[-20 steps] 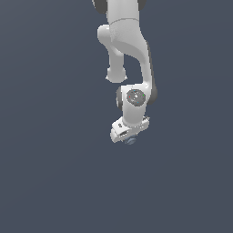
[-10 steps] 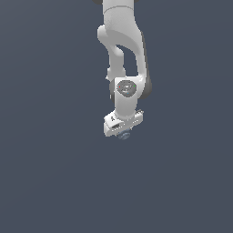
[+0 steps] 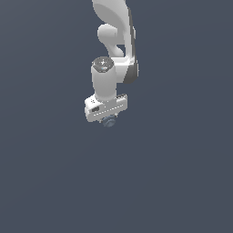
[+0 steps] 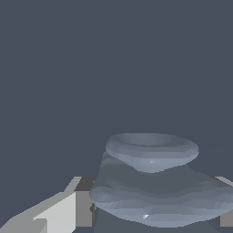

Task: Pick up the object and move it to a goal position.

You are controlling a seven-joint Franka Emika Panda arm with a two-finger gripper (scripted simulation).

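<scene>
Slate-grey ground is filling both views I am watching, flat and even from edge to edge. Against it the white Panda arm point(image 3: 116, 41) is reaching down from the top of the exterior view, its rounded upper links curving toward that view's right before the wrist is turning down into a pale cylinder with a grey cap. Below the wrist the white gripper head is sitting as a broad block, slightly tilted, with its end toward the exterior view's left lower than the other. The gripper point(image 3: 108, 119) is pointing downward beneath that block, and I am seeing the object point(image 3: 108, 121) tucked directly under the head, only its lower rounded part peeking out as a small blue-grey shape. Through the wrist view the object point(image 4: 159, 186) is looming large and close: a glossy blue-grey form with faint pale bands, a wide bulging body and a smaller saucer-like cap above it. One pale finger point(image 4: 54, 214) is showing beside it, with a dark pad face turned toward the object, and a sliver of the other finger is appearing at the opposite edge. The jaws are sitting on either side of the object and appear to be clamping it between them.
</scene>
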